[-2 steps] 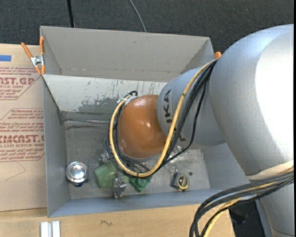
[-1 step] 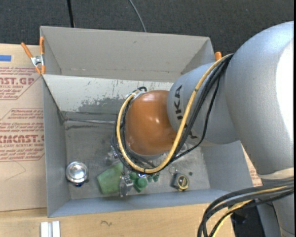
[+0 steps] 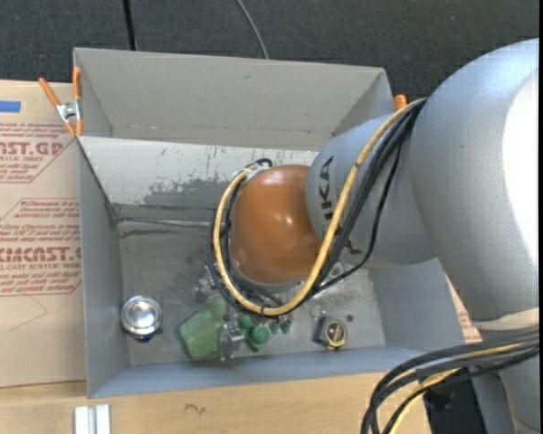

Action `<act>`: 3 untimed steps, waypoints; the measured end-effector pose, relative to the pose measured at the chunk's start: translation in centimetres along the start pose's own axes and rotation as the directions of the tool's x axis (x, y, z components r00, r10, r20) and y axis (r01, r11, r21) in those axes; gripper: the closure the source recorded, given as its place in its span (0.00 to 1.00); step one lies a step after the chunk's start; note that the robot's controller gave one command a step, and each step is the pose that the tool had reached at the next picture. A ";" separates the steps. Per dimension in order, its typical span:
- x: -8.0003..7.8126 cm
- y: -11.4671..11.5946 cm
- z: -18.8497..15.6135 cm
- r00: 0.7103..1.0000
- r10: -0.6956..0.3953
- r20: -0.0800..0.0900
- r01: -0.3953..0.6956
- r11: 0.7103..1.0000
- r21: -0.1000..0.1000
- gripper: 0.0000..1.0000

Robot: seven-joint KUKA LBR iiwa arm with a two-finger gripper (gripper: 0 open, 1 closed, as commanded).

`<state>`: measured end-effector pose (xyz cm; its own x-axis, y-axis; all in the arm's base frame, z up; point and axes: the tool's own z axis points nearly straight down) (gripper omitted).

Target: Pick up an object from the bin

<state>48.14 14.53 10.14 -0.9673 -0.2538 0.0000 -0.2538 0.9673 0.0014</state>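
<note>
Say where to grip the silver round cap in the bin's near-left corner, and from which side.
Take the silver cap across its round rim, probably from straight above: it lies flat, shiny face up, apart from the green pieces, bare floor around it.

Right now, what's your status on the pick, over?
Gripper low at front of bin, over pale green block and small dark green pieces. Silver round cap view's left, brass piece view's right, both apart.

Black letters "KA" on grey arm link (image 3: 324, 193), set sideways; rest of word hidden.
</note>
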 end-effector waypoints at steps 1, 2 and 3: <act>-0.5 0.0 2.1 0.999 -0.053 0.011 0.053 0.999 0.001 0.00; -0.9 0.5 2.7 1.000 -0.016 0.011 0.016 1.000 0.002 0.00; -0.9 0.5 2.6 1.000 -0.015 0.010 0.015 1.000 0.002 1.00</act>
<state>48.82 15.28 7.54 -0.9632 -0.2686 -0.0105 -0.2686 0.9633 -0.0005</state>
